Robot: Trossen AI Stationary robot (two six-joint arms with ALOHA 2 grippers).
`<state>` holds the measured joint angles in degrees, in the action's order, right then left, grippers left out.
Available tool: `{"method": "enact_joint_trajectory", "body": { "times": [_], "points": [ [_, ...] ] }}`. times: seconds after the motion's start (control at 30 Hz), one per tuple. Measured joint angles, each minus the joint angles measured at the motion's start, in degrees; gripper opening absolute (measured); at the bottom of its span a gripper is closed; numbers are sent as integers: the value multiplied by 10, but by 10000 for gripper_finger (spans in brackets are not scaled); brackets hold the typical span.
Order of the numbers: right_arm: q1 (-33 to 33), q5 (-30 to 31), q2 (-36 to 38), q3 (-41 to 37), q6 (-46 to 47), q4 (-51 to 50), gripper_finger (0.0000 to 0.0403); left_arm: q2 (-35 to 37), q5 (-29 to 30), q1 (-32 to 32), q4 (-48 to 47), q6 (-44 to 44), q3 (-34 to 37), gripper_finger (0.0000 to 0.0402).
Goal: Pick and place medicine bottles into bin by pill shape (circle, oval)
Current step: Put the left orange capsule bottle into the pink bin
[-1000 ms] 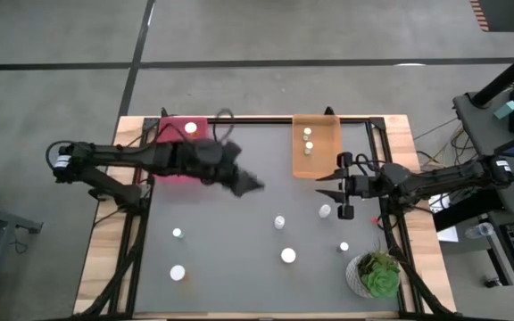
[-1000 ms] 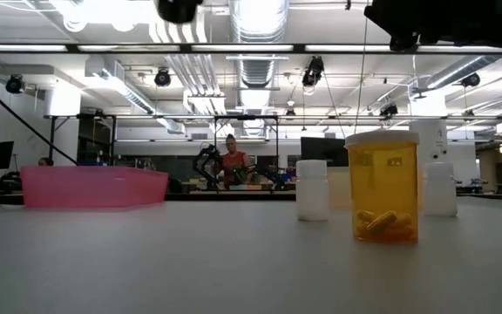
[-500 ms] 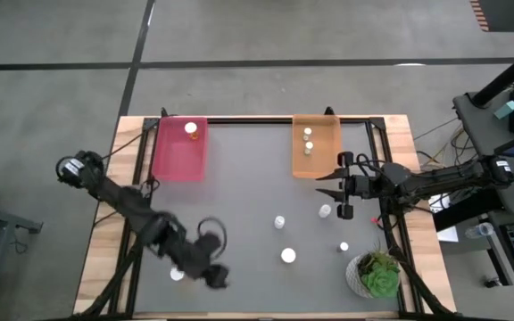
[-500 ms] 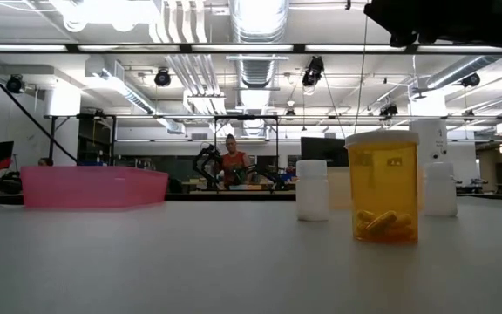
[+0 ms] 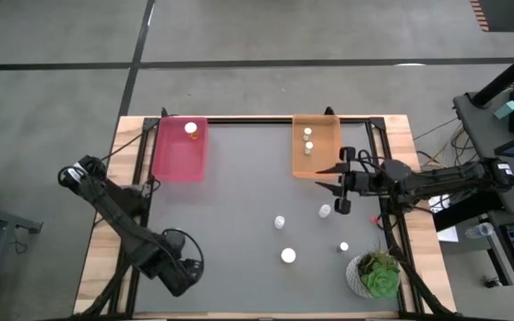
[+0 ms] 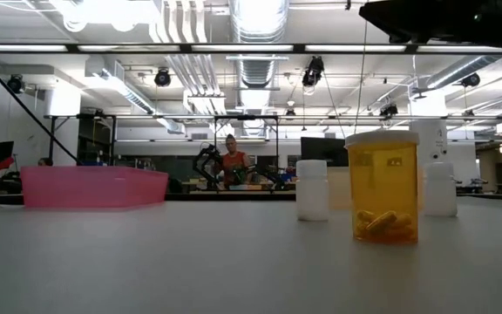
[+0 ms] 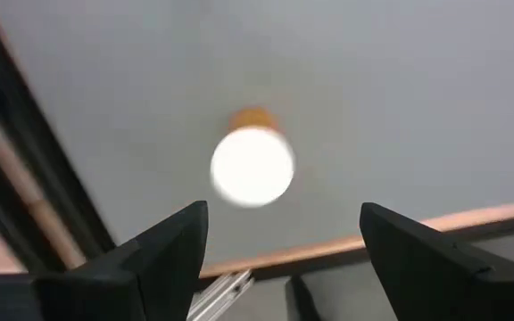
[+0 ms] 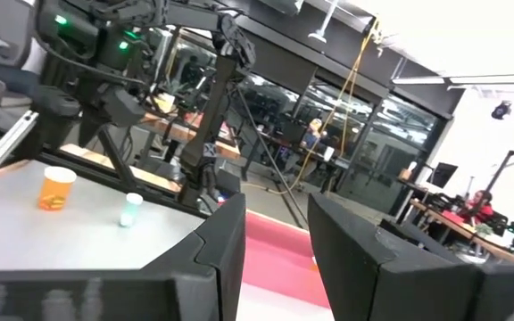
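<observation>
Bare table (image 5: pixel 230 223) between pink bin (image 5: pixel 178 153) and bottles (image 5: pixel 280 222).

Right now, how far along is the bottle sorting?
Done: one bottle in the pink bin, two in the orange bin. In hand: nothing yet; the left gripper, jaws open, hangs over an orange, white-capped bottle. The right gripper waits empty beside the orange bin. Left: at least four loose bottles on the table.
</observation>
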<state>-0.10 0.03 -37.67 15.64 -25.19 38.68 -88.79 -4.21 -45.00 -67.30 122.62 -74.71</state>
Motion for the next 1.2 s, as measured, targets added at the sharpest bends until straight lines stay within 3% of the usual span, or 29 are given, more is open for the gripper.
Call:
{"method": "enact_joint_trajectory", "body": {
  "times": [0.73,1.2],
  "points": [
    [-14,0,0,0,0,-2,109,-33,-13,-16,45,20,35,277],
    [-14,0,0,0,-1,-3,109,-32,-19,-17,63,27,63,326]
  ]
}}
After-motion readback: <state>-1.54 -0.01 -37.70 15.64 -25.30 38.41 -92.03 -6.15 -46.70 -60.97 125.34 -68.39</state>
